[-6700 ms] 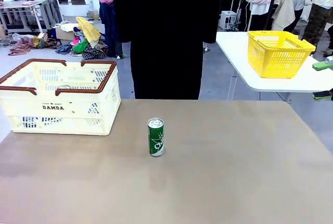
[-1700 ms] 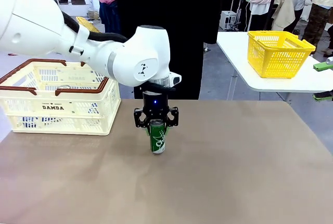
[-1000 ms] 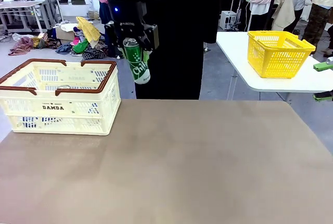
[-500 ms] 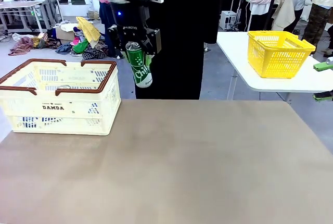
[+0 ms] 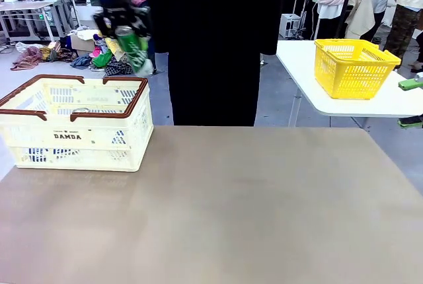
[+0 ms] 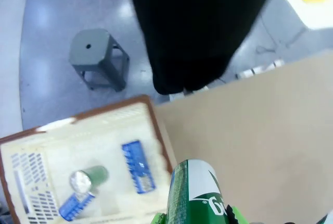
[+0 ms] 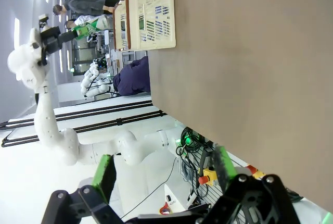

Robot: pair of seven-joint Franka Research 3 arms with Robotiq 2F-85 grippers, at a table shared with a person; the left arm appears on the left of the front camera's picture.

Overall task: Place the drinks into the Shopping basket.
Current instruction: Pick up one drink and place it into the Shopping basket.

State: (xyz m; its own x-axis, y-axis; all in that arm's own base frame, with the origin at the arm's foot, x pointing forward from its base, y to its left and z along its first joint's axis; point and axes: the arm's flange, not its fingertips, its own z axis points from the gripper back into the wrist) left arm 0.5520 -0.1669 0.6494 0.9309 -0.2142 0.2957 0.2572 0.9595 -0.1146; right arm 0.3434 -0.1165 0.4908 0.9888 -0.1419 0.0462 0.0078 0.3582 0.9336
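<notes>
The left gripper (image 5: 127, 31) is closed on a green can (image 5: 135, 49), gripping it near the top, high in the air over the far right part of the basket (image 5: 73, 140). The can hangs tilted, its bottom swung to the right of its top. In the left wrist view the same can (image 6: 195, 195) rises from the bottom edge between the green pads (image 6: 235, 214), its white lettering partly in sight, with the basket's brown rim (image 6: 156, 130) below and to the left of it.

The basket stands on the table (image 5: 264, 211) at the far left, "DAMDA" print facing the robot, its brown handles folded along the rim. From above, three things lie on its floor: a green can (image 6: 87, 176) with its silver top showing, a blue rectangular thing just right of it, and another blue one (image 6: 75, 206) nearer the bottom of that view, touching or almost touching the green one.

The right gripper (image 7: 164, 169) hangs in the air at the right side of the table, its jaws wide apart with nothing between them. Its view lies sideways: the basket (image 7: 148, 18) sits at the far end of the table and the left arm (image 7: 39, 78) reaches up over it with the can.

A person in black (image 5: 211, 46) stands at the far side of the table. Behind, to the right, a yellow basket (image 5: 353, 67) rests on a white table (image 5: 370, 102). A grey stool (image 6: 99, 62) stands on the floor beyond the basket.
</notes>
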